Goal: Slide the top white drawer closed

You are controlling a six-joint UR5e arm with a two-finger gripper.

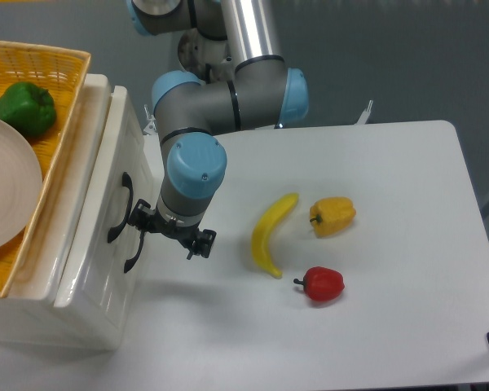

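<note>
Glossy white drawer (106, 175) with black curved handle (119, 208), front nearly flush with the cabinet at the tabletop's left edge. End effector (169, 232) just beside that front, one finger close to the handles; fingers apart. White tabletop (391, 195) carrying banana (272, 235), yellow pepper (332, 216), red pepper (321, 283); grey wall behind

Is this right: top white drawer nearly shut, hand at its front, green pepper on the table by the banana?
Not quite. The camera view shows the green pepper in the yellow basket; the rest holds: top white drawer nearly shut, hand at its front.
</note>
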